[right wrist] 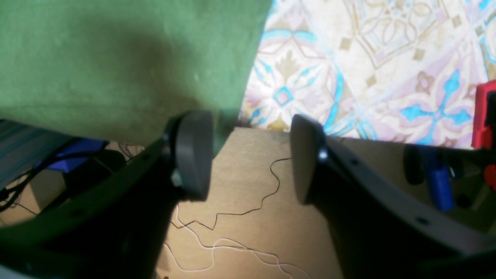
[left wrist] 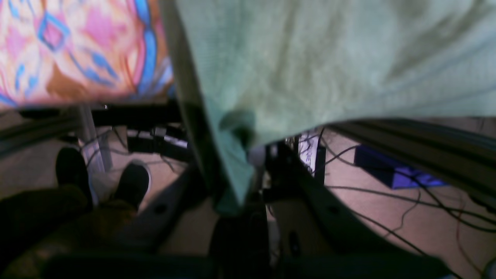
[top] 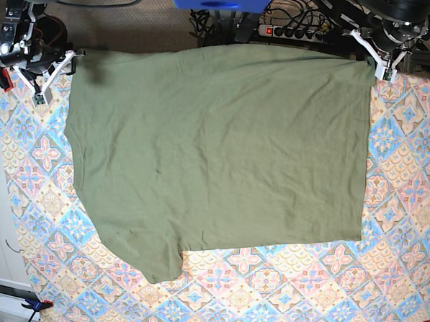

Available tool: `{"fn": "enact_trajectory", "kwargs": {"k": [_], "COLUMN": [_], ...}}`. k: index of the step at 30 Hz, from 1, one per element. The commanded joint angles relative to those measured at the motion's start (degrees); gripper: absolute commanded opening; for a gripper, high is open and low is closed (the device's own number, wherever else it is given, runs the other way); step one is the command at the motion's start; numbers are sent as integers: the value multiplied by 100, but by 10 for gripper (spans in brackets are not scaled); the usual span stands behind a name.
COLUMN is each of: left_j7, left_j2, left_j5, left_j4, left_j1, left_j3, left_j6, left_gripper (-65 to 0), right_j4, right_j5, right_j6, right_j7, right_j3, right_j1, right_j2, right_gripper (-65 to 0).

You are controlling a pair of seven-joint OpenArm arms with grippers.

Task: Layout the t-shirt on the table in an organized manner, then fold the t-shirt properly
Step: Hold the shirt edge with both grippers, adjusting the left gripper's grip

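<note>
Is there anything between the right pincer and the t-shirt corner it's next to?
Nothing visible. The right pincer stands open at the table edge, and the t-shirt corner hangs right beside one finger, with only floor and cables behind the gap.

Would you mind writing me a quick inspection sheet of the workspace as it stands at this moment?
Surface: table covered in pastel tile-pattern cloth, bare along the near and side edges.
Job's things: t-shirt spread flat, not yet folded, its far edge at the table's far edge.
Clutter: nothing seen on the cloth besides the shirt.
Grippers: left gripper shut on a pinch of the t-shirt's edge past the table edge; right gripper open, one pad against the shirt's corner, nothing clamped.
Cables: loose wires on the floor; power strip with plugs behind the table.
Surroundings: a person's shoes on the floor under the table edge; blue box nearby.
</note>
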Motion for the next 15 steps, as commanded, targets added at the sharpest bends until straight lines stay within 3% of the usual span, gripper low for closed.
{"fn": "enact_trajectory", "kwargs": {"k": [1,10,15], "left_j7": [-85,-85,-85], "left_j2": [-77,-68,-68], "left_j5": [-26,-35,-35], "left_j4": [76,76,76], "left_j1": [48,39,39], "left_j3": [-61,-44,-52], "left_j6": [3,3,3], "left_gripper": [-650,-650,-650], "right_j4": [97,62,-229], "right_j5": [16,16,16], "right_j6": [-13,-13,-13], "right_j7": [46,46,37], "right_j3": [72,28,11], "right_j1": [-10,280,386], "right_j2": [116,125,125], "right_gripper": [-344,-338,-281]}}
